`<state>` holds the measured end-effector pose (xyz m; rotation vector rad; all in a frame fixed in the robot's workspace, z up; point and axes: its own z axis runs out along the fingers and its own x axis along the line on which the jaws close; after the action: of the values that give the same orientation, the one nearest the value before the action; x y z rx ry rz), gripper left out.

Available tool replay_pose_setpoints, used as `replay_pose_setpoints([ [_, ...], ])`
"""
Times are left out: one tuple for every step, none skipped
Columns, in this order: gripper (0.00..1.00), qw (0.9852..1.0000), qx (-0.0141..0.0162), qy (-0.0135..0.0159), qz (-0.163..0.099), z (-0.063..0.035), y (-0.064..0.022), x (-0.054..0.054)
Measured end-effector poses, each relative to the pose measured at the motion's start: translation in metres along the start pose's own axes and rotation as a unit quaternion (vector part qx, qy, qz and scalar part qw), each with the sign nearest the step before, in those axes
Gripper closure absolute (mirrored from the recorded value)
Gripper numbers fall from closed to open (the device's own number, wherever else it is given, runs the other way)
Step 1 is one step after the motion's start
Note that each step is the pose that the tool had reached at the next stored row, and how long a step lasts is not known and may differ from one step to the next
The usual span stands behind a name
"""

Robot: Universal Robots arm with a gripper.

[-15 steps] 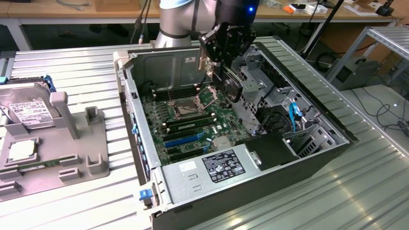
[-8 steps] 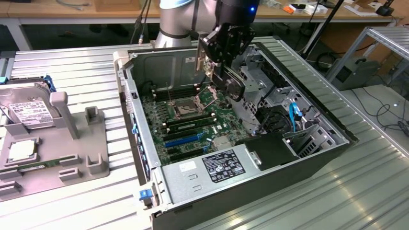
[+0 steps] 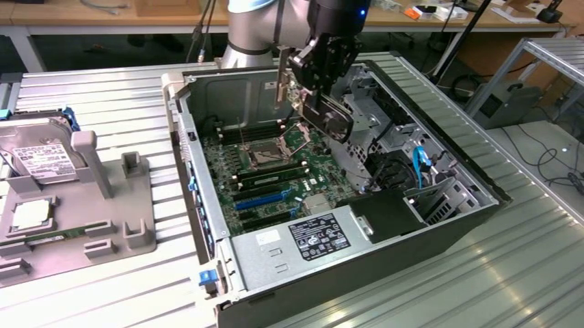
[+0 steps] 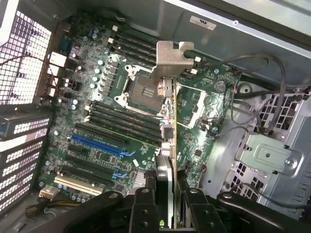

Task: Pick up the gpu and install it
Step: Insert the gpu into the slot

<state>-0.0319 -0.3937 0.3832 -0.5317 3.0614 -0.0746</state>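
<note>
Hidden: my claw (image 4: 167, 199) covered the near end of the gpu (image 4: 168, 141) in the wrist view. The card showed edge-on, so I could not read its face. In the exterior view it (image 3: 330, 117) blocked part of the case's far interior.
Claw: pinching the gpu, one finger (image 4: 143, 206) on each side of the board.
Gpu: held in the air over the motherboard (image 4: 112, 102), its metal bracket (image 4: 170, 60) at the end away from my claw (image 3: 318, 68).
Arm pose: I reached down from the far edge of the table (image 3: 511, 273) into the open computer case (image 3: 273, 273), gripper pointing almost straight down.
Edges: case walls stood all round, with loose cables (image 4: 252, 65) close on one side.
Open room: the blue slots (image 4: 95, 143) lay uncovered beside the card. The hard drive (image 3: 41, 158) sat well apart, near the table's edge at the exterior view's left.
</note>
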Motion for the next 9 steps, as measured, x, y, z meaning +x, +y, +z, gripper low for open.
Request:
replay_pose_setpoints([
  [0.73, 1.0000, -0.0001, -0.0003, -0.006, 0.0000, 0.0000, 0.0000],
  [0.73, 0.9999, -0.0003, -0.0007, -0.012, 0.0000, 0.0000, 0.0000],
  [0.73, 0.9998, -0.0005, -0.0010, -0.019, 0.0000, 0.0000, 0.0000],
  [0.73, 0.9997, -0.0006, -0.0013, -0.024, 0.0000, 0.0000, 0.0000],
  [0.73, 0.9995, -0.0007, -0.0016, -0.031, 0.0000, 0.0000, 0.0000],
  [0.73, 0.9993, -0.0009, -0.0019, -0.037, 0.0000, 0.0000, 0.0000],
  [0.73, 0.9991, -0.0010, -0.0022, -0.042, 0.0000, 0.0000, 0.0000],
  [0.73, 0.9988, -0.0012, -0.0026, -0.049, 0.0000, 0.0000, 0.0000],
  [0.73, 0.9986, -0.0013, -0.0028, -0.052, 0.0000, 0.0000, 0.0000],
])
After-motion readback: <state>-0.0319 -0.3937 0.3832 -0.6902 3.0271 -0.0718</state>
